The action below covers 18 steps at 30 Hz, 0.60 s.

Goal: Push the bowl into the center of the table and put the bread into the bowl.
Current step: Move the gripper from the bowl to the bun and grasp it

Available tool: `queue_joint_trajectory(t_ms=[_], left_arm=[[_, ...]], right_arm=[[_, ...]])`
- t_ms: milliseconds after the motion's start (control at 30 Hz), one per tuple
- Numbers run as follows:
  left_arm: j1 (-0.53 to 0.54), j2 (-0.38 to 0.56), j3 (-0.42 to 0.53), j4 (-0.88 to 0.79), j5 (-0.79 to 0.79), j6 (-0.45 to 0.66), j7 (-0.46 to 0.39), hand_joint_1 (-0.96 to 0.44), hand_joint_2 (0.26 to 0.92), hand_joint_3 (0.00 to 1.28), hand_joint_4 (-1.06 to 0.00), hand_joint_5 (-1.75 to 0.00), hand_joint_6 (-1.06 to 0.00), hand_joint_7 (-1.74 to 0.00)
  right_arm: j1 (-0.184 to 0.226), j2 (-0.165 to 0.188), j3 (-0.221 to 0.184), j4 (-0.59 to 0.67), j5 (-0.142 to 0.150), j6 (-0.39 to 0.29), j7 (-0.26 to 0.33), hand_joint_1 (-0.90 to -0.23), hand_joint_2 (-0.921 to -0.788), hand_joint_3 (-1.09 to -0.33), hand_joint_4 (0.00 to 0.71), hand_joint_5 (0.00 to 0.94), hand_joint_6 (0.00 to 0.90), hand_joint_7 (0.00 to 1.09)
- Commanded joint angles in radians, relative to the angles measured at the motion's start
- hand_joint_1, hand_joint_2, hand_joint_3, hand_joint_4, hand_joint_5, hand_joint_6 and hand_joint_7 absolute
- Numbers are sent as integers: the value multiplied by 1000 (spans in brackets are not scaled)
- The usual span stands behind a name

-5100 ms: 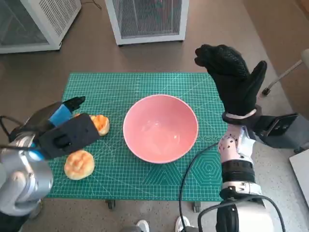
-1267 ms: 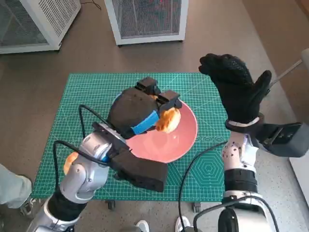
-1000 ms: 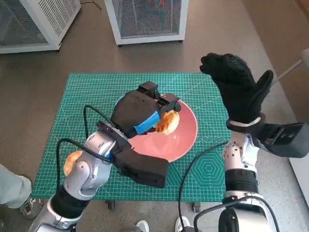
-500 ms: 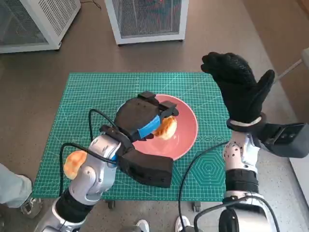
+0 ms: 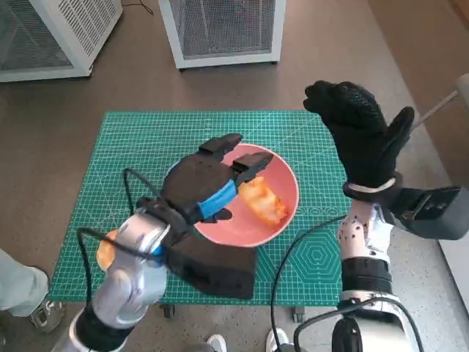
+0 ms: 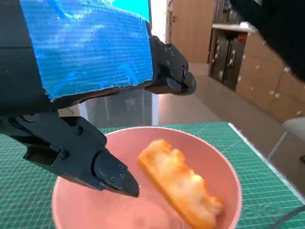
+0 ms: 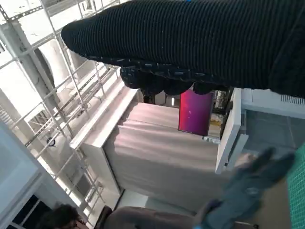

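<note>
Bread [image 5: 264, 202] lies inside the pink bowl [image 5: 282, 224], a golden, elongated piece resting on the bowl's inner slope toward its right side, touched by no hand. The bowl sits near the middle of the green cutting mat [image 5: 139, 136] that covers the table. The left hand [image 5: 205, 183] hangs just over the bowl's left half with its fingers spread apart and nothing between them; in the left wrist view its black fingertips [image 6: 112, 174] stand clear of the bread [image 6: 181, 186], one set near the bowl's rim [image 6: 224, 167] and another above its far edge. A second piece of bread [image 5: 107, 248] lies on the mat at the near left (mostly hidden behind the left forearm). The right hand [image 5: 359, 132] is raised upright past the mat's right edge, well apart from the bowl, its gloved fingers held open and empty. Two white slatted cabinets [image 5: 223, 29] stand on the floor beyond the table's far edge.
</note>
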Motion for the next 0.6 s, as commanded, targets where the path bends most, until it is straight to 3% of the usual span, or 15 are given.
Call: queue_joint_trajectory(t_ms=[33, 300, 600], left_arm=[[59, 18, 79, -129, -45, 38, -59, -316, 786, 0, -83, -2, -297, -1], [151, 53, 262, -358, -124, 120, -152, -286, 780, 0, -122, -16, -330, -16], [262, 182, 524, -559, -147, 254, -309, -278, 766, 0, -138, -11, -344, -19]], right_arm=[[26, 3, 3, 7, -3, 17, -1, -450, -921, -431, 535, 2, 712, 15], [36, 3, 6, -11, -3, 21, -3, -446, -921, -426, 537, 2, 715, 16], [37, -7, 2, -19, 0, 27, 1, -443, -921, -428, 537, 1, 715, 15]])
